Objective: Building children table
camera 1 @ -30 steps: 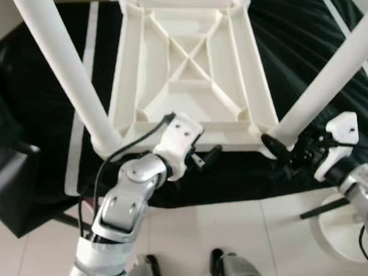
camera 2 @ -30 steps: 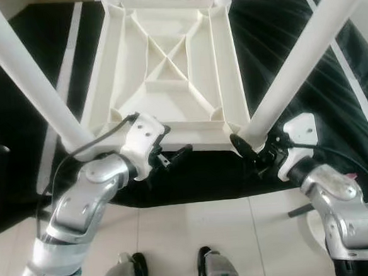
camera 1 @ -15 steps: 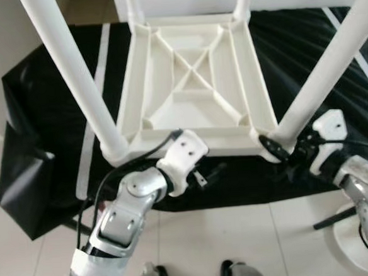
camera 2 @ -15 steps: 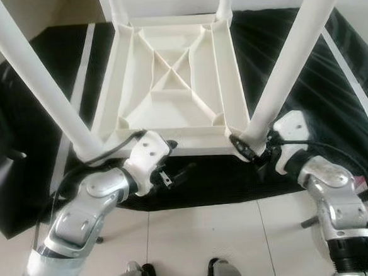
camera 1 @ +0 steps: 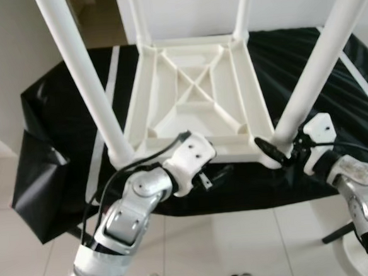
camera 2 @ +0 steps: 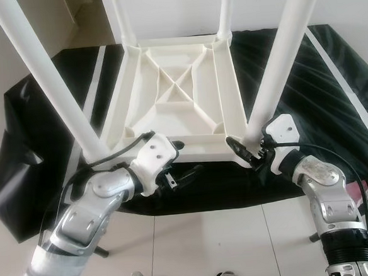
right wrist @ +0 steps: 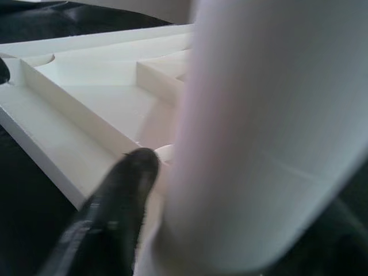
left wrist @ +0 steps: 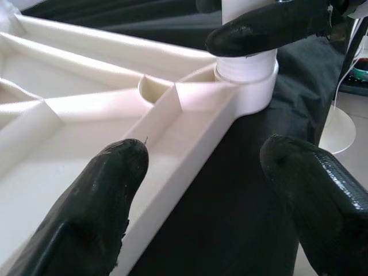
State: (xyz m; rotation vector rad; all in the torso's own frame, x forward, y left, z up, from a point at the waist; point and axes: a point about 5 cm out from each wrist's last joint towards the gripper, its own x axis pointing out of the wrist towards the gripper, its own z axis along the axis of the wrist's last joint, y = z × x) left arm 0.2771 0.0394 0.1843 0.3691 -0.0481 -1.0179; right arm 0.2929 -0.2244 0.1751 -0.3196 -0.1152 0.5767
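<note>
A white plastic children's table [camera 1: 197, 102] lies upside down on a black cover, its four legs pointing up. My right gripper [camera 1: 284, 148] is open around the base of the near right leg [camera 1: 315, 65]; one finger [right wrist: 115, 201] stands beside it, and a black finger [left wrist: 270, 26] crosses the leg above its socket. My left gripper [camera 1: 211, 171] is open at the table's near rim, close to the middle. Its two fingers [left wrist: 98, 195] stand wide apart with the rim's edge running between them. The near left leg [camera 1: 85, 82] stands free.
The black cover [camera 1: 56, 121] drapes over the support and hangs down at the left. White floor tiles [camera 1: 242, 241] lie below, with a round white base [camera 1: 356, 255] on the floor at the right. A white wall [camera 1: 188, 11] stands behind the table.
The whole picture has shifted, so the camera has moved and shows more of the table and cover. Both grippers keep their places at the near rim and the right leg.
</note>
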